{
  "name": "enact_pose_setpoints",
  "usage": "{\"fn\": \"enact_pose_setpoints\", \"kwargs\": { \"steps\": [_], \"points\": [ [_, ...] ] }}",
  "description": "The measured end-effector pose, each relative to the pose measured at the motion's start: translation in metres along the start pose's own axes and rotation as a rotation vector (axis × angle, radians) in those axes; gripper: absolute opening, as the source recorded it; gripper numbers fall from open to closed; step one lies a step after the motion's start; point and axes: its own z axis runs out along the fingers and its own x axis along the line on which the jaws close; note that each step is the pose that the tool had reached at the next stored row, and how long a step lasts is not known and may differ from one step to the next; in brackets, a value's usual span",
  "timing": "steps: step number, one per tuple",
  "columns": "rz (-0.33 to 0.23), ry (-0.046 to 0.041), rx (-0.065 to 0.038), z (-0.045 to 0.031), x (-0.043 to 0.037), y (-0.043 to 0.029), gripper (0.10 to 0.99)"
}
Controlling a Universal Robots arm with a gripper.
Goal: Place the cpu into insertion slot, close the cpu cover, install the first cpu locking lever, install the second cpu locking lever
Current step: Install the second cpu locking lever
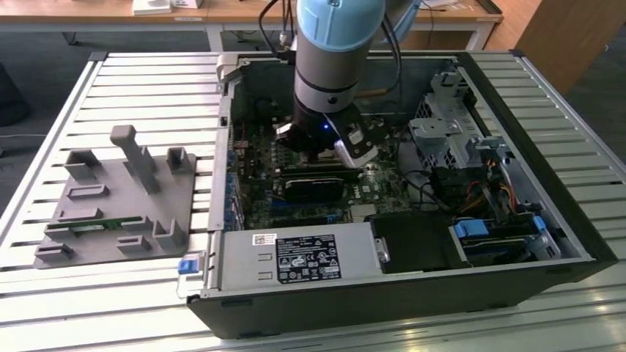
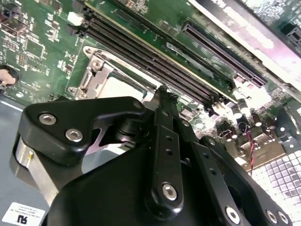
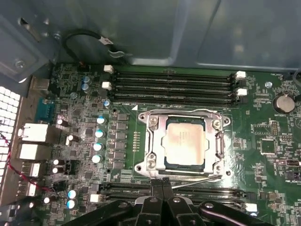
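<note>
The cpu [image 3: 184, 143], pale and silvery-beige, lies flat in the insertion slot [image 3: 186, 165], whose dark edge shows around it. The cpu cover [image 3: 157, 141], a silvery frame, lies down over the chip, which shows through its window. A thin metal locking lever [image 3: 197, 180] runs along the socket's side nearest my fingers, slightly askew. My gripper [image 3: 162, 182] is shut, its tips right beside that lever's end; I cannot tell whether they touch it. In the second wrist view my gripper [image 2: 162, 94] hangs close over the cpu [image 2: 115, 87]. In the exterior view my gripper [image 1: 328, 154] reaches down into the open computer case.
Black memory slots [image 3: 174, 84] run beside the socket and several capacitors [image 3: 99, 146] stand near it. A black card [image 1: 313, 187], a power supply [image 1: 284, 260] and a drive cage [image 1: 450, 132] crowd the case. A grey fixture [image 1: 117, 198] sits on the slatted table.
</note>
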Motion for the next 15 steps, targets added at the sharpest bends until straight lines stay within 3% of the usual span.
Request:
{"fn": "enact_pose_setpoints", "kwargs": {
  "steps": [5,15],
  "points": [
    [0.002,-0.0007,-0.005,0.0035,0.0057,-0.0015,0.106],
    [0.004,-0.0014,-0.014,0.0149,0.0084,-0.0044,0.106]
  ]
}}
